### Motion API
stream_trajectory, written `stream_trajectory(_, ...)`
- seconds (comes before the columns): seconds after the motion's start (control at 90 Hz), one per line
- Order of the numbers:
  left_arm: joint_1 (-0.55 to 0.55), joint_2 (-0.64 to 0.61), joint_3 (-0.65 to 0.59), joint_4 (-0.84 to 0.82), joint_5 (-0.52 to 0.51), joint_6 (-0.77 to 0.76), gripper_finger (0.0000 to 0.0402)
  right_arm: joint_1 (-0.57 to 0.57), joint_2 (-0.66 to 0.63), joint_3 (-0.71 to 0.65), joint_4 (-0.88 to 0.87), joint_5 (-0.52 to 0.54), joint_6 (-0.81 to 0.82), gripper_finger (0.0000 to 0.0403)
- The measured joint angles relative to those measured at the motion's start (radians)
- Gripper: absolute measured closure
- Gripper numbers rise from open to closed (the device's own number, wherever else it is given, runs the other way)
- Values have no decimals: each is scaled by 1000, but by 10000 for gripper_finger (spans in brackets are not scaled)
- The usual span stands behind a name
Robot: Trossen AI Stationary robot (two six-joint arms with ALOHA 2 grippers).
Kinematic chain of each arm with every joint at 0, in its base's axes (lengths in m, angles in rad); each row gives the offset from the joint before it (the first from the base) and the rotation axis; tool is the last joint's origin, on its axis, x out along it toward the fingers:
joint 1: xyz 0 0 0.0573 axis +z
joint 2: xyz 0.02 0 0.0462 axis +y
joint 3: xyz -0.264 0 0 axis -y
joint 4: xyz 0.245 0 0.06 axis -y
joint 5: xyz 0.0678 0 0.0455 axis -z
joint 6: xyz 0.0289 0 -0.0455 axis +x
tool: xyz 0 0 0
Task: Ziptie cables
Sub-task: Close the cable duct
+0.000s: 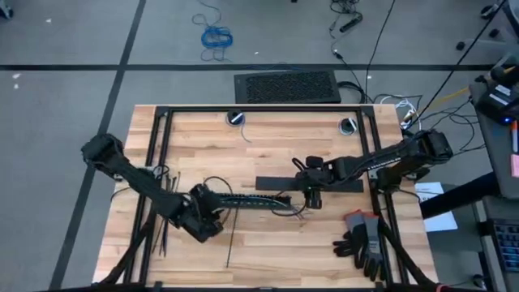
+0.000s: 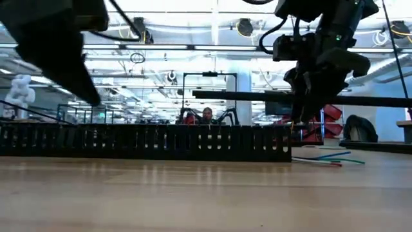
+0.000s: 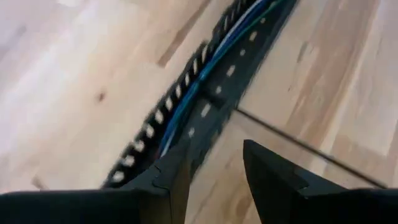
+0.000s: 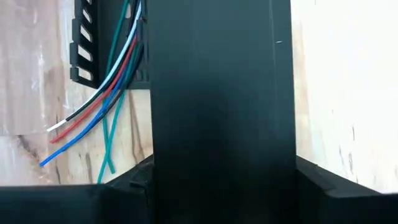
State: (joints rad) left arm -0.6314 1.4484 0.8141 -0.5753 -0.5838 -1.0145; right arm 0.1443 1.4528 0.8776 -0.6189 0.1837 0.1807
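High view: cables (image 1: 280,205) lie in slotted duct (image 1: 251,201) | light, limp, best pinched near duct mouth | right end effector (image 4: 221,180) clamped on flat black bar (image 4: 221,93) | left end effector (image 3: 214,180) open, empty

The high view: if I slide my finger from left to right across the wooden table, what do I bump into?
Thin dark zipties → left pincer → slotted black cable tray → right pincer → grey-and-black work gloves.
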Motion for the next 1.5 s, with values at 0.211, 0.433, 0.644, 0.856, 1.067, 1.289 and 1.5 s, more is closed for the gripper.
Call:
stream_trajectory(0.211, 3, -4, -4, 93, -71, 14, 256, 0, 0, 0, 12, 0, 1, 195)
stream_trajectory(0.433, 3, -3, -4, 200, -74, 218, 256, -8, 0, 0, 24, 0, 17, 195)
stream_trajectory(0.644, 11, 19, -4, 268, -45, 212, 256, -5, 0, 0, 33, 0, 21, 195)
stream_trajectory(0.856, 29, 91, -4, 394, 20, 234, 256, -5, 0, 0, 45, 0, 21, 195)
stream_trajectory(1.067, 21, 109, 39, 428, 61, 259, 256, -5, 0, 0, 48, -2, 36, 195)
stream_trajectory(1.289, 7, 113, 50, 420, 61, 287, 256, -6, 0, 0, 48, -2, 48, 195)
stream_trajectory(1.5, 20, 135, 50, 418, 118, 289, 256, -6, 0, 0, 55, -1, 76, 195)
